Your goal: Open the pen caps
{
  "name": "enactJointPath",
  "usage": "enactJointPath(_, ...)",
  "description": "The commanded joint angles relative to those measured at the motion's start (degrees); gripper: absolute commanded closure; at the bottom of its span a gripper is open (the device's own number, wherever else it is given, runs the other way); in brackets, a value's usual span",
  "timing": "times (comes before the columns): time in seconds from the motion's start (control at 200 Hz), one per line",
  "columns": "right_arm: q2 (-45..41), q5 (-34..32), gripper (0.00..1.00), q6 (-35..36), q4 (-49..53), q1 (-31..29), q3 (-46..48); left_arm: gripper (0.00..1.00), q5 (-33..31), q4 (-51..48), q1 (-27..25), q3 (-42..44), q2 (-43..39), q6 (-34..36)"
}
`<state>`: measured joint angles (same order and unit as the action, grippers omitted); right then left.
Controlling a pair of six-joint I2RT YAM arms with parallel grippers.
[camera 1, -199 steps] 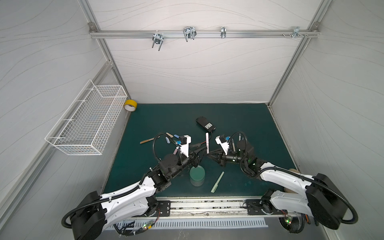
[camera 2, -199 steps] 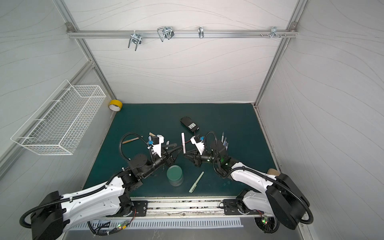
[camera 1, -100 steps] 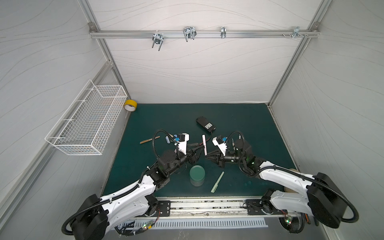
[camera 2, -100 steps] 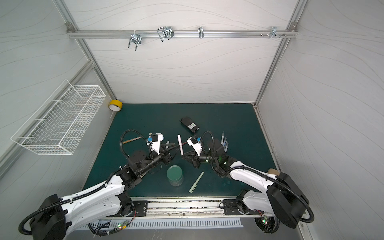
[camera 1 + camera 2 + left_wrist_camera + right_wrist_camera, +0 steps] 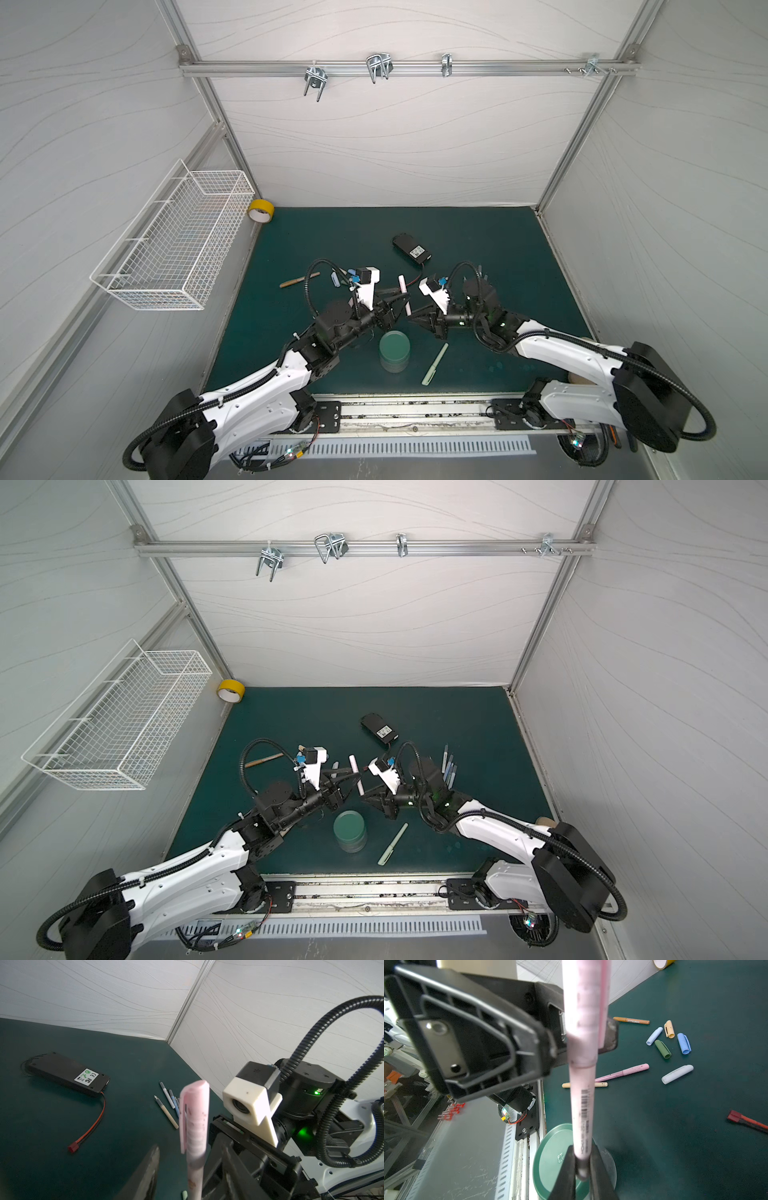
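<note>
Pink pen (image 5: 404, 296): held upright above the counter (image 5: 498, 249) between the two arms, cap end up; seen in both top views.
Right gripper (image 5: 582, 1167): fingers clamped on the pen's lower barrel, near the tail; green lid (image 5: 550, 1159) lies below it in the right wrist view.
Left gripper (image 5: 187, 1172): fingers part-way apart, one on each side of the pen at about the cap's lower edge. Whether the pads (image 5: 149, 1167) already press the cap cannot be told; a gap shows on one side in the left wrist view.
Cap (image 5: 194, 1113): still seated on the pink pen, clip on its left side in the left wrist view.
Step in hand: setting up the pull on this cap. One arm anchors the barrel, the other is lining up on the cap.
Next move: left fingers need to close firmly on the cap, above the seam, then draw straight along the pen's axis while the right holds fast. An off-axis pull would likely bend or slip the pen.
Loose caps (image 5: 670, 1043): blue, tan, green and white, lying together on the counter to the left.
Bare pens (image 5: 448, 766): a small row on the right side, near the battery pack (image 5: 411, 248).
Still capped, by the look: a pale green pen (image 5: 434, 363) beside the lid, and a brown pen (image 5: 299, 279).
</note>
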<state>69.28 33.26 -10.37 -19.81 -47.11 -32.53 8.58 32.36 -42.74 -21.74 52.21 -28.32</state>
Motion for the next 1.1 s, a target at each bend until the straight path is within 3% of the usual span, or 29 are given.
enactJointPath(0.0, 0.3, 0.14, 1.0, 4.73, 3.69, -1.47, -1.85, 0.54, -0.37, 0.97, 0.46, -2.52, -0.88, -0.45)
enactJointPath(0.245, 1.02, -1.0, 1.0, 7.19, 6.23, -2.99, -2.97, 0.61, -0.84, -0.14, 0.98, -2.47, -2.77, -0.56)
enactJointPath(0.67, 0.0, -3.73, 1.0, 7.35, 7.01, -3.28, -2.82, 0.91, -1.16, -1.6, 1.33, -2.52, -3.43, -0.42)
enactJointPath(0.725, -0.57, -4.39, 0.93, 7.36, 6.9, -3.25, -2.55, 0.94, -1.14, -1.48, 1.34, -2.52, -3.34, -0.51)
enactJointPath(0.785, -1.61, -5.32, 0.75, 7.28, 6.65, -3.26, -2.12, 0.94, -1.3, -1.27, 1.39, -2.44, -3.25, -0.75)
enactJointPath(0.835, -2.67, -5.99, 0.66, 7.05, 6.21, -3.25, -1.53, 0.94, -1.81, -1.02, 1.41, -2.37, -2.84, -1.68)
enactJointPath(1.095, -10.21, -7.37, 0.61, 5.02, 0.11, -3.05, 3.44, 0.98, 1.52, 9.85, 1.33, -0.87, 3.85, -7.49)
